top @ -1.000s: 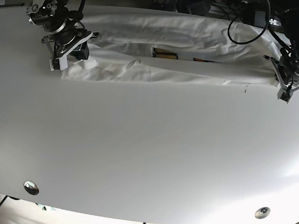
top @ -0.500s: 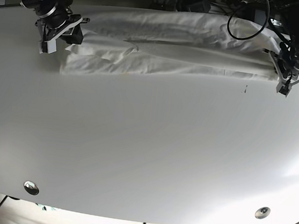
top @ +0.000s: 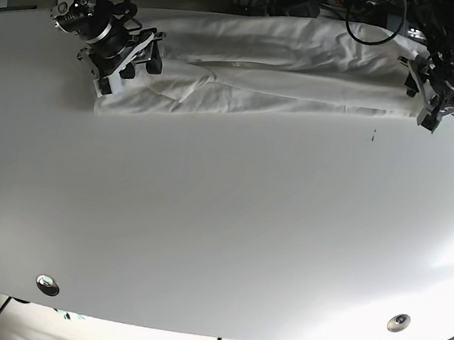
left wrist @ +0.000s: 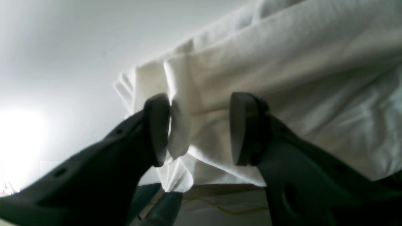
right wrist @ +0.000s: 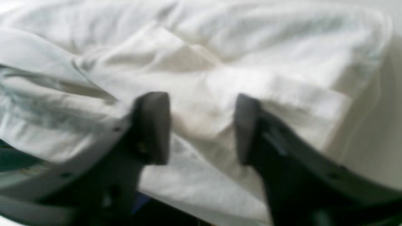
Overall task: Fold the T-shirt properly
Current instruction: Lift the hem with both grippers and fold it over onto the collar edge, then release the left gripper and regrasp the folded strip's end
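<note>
The T-shirt (top: 263, 71) lies folded into a long white band along the 12 o'clock edge of the tabletop (top: 221, 219), plain reverse up. The left end effector (top: 436, 99) sits at the band's 3 o'clock end; its wrist view shows the jaws spread, with a fold of cloth brushing one pad. The right end effector (top: 120, 63) rests over the 9 o'clock end, jaws likewise parted above rumpled layers, gripping nothing.

white table (top: 221, 219) | round fittings near front corners (top: 47, 284) | cables behind (top: 367, 22)
</note>
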